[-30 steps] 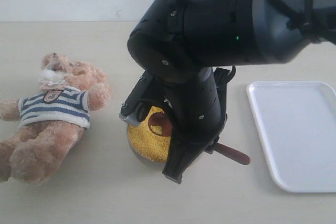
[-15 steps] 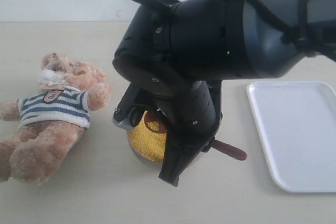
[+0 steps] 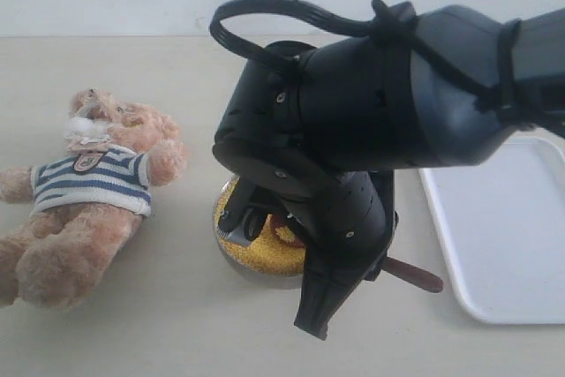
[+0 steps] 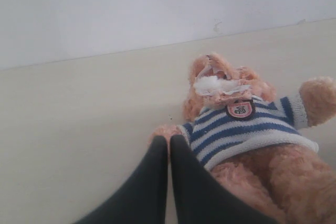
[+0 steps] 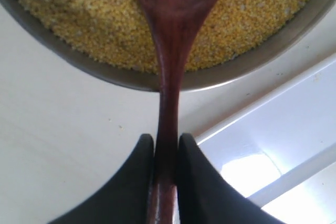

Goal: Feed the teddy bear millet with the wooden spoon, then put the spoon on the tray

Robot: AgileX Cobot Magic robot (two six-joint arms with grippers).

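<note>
**Step in hand:** scooping, as judged. The right gripper point(image 5: 165, 145) is clamping the wooden spoon point(image 5: 170, 51) by its slim handle, jaws nearly together. The scoop end is lying over the millet point(image 5: 252, 30) in the metal bowl point(image 5: 236, 74); contact is unclear.

**Left gripper** point(image 4: 169, 145): sitting fully closed and empty, near the teddy bear point(image 3: 88, 192).

**Placement:** the teddy bear is lying at nine o'clock of the metal bowl, and the tray point(image 3: 503, 236) is waiting at three o'clock.

**Next move, as judged:** lifting the spoon level and carrying it toward the bear's muzzle.

**Chest badge** point(image 4: 240, 109): writing unreadable.
</note>
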